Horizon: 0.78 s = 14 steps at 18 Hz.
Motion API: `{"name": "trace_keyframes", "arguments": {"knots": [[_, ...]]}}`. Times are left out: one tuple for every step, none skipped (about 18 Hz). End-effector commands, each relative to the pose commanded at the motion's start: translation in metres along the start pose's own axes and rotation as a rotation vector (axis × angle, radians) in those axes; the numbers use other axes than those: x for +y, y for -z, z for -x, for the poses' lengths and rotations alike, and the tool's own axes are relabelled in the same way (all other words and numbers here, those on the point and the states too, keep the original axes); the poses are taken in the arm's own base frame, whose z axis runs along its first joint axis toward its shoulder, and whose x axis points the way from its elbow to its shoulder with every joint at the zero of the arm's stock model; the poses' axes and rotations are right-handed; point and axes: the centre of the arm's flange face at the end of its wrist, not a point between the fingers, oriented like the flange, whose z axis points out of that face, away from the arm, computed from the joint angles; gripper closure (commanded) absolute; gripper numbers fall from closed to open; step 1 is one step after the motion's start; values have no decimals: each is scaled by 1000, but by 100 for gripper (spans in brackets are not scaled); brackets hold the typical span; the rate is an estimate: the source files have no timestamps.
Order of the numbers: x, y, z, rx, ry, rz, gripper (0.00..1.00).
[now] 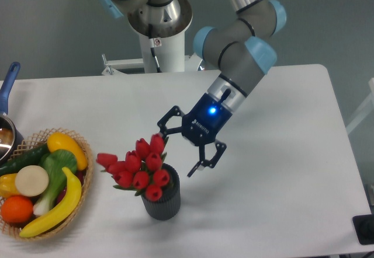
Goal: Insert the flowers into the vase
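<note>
The flowers (139,167), a bunch of red tulip buds with some green showing, stand in the vase (162,202), a short dark grey ribbed cylinder near the table's front middle. The buds lean up and to the left over the rim. My gripper (177,150) is open and empty, just above and to the right of the bunch. One finger (165,121) sits close by the topmost bud, the other finger (205,161) hangs to the right of the vase rim. Nothing is between the fingers.
A woven basket (85,173) with a banana, a yellow pepper, an orange and other vegetables stands at the front left. A pot with a blue handle (7,83) is at the left edge. The arm's white base (162,42) stands behind the table.
</note>
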Motion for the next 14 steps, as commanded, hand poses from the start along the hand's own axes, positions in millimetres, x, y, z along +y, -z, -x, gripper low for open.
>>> {"name": "trace_keyframes", "arguments": {"knots": [[-1,9,5,-34,-5,17,0],[0,21,11,-74,-8,34,0],[-1,32,16,-112,-11,52,0],[0,42,21,-152,-11,75,0],[1,53,26,-199,-13,107,0],[2,61,32,-241,-16,140,0],[0,68,38,-281,-42,178,0],[1,76,46,-325,-75,225,0],[1,84,54,-368,-117,278,0],[2,89,64,-405,-161,342,0],[9,92,78,-443,-189,421,0],[21,94,91,-473,-200,505,0],[39,95,103,-503,-207,614,0],[52,93,110,-512,-199,677,0]]}}
